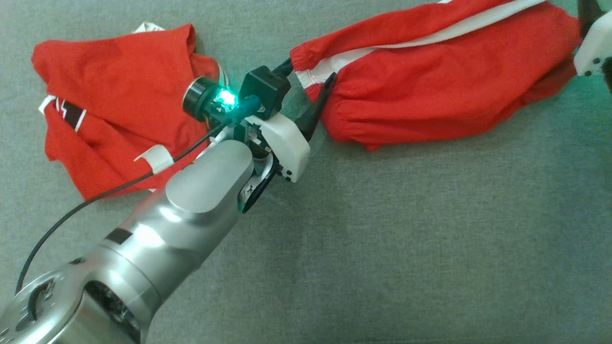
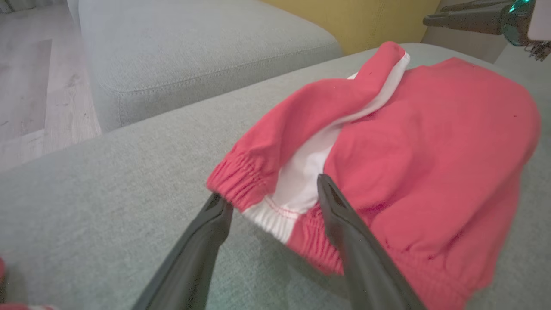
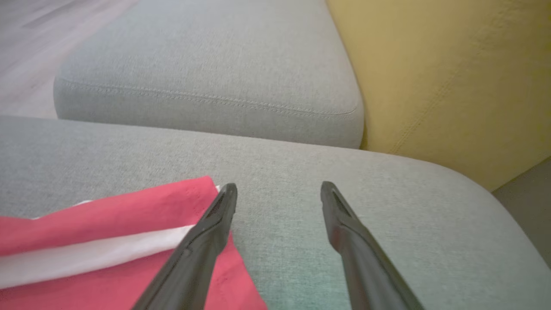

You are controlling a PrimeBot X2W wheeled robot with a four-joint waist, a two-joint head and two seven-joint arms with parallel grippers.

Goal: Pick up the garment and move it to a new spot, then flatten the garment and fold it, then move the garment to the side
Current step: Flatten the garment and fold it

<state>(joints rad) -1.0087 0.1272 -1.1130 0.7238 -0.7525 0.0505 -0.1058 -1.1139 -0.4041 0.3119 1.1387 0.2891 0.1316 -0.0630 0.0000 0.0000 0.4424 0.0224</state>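
The red garment point(image 1: 430, 81) with a white side stripe lies stretched across the upper right of the grey cushion point(image 1: 382, 239). Its elastic cuff point(image 2: 267, 206) points toward my left gripper point(image 1: 312, 69), which is open. In the left wrist view the cuff sits between the two dark fingers of that gripper point(image 2: 275, 189), one on each side. My right gripper point(image 3: 277, 189) is also open at the garment's far end point(image 3: 107, 241), its left finger over the cloth's corner. That gripper's white housing point(image 1: 593, 43) shows at the head view's top right.
A second red bundle point(image 1: 110, 105) with a black-and-white patch lies at the left, under my left arm's cable; I cannot tell whether it joins the stretched part. Beyond are another grey cushion point(image 3: 206, 73), a yellow backrest point(image 3: 452, 77) and wooden floor point(image 2: 26, 86).
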